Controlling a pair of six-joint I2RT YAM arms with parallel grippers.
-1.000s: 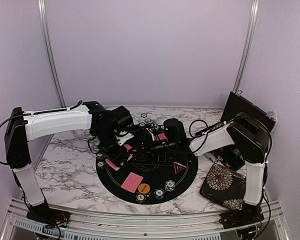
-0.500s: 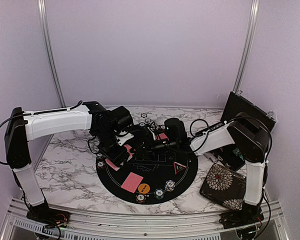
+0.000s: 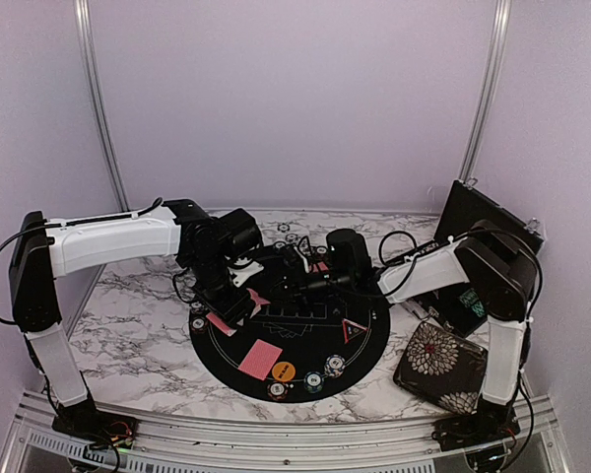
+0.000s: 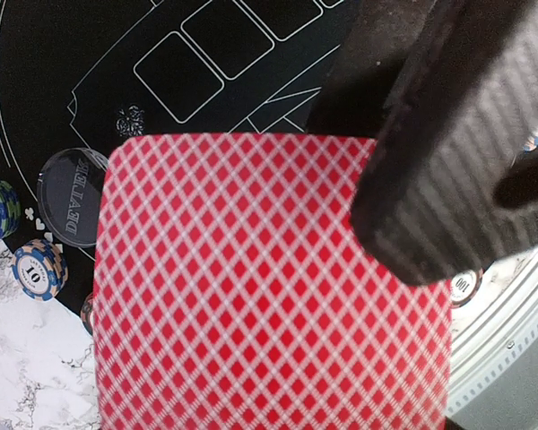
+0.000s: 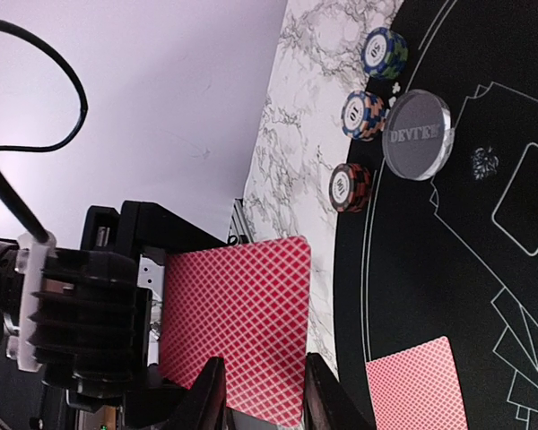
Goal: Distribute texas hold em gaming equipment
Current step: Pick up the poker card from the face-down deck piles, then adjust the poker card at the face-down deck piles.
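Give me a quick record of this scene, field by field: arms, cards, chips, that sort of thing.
left gripper: shut on a red-backed card, held in the air
right gripper: jaws open, at that card's lower edge
loose card: face down on the mat
dealer disc: on the mat, beside three chip stacks
pouch: right of the mat

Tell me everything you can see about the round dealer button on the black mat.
The dealer button is a thick round disc, greyish and see-through looking, with pale lettering that reads like DEALER. It lies flat on the black mat near its edge, beside three short chip stacks. Whether it touches the nearest stack is unclear.
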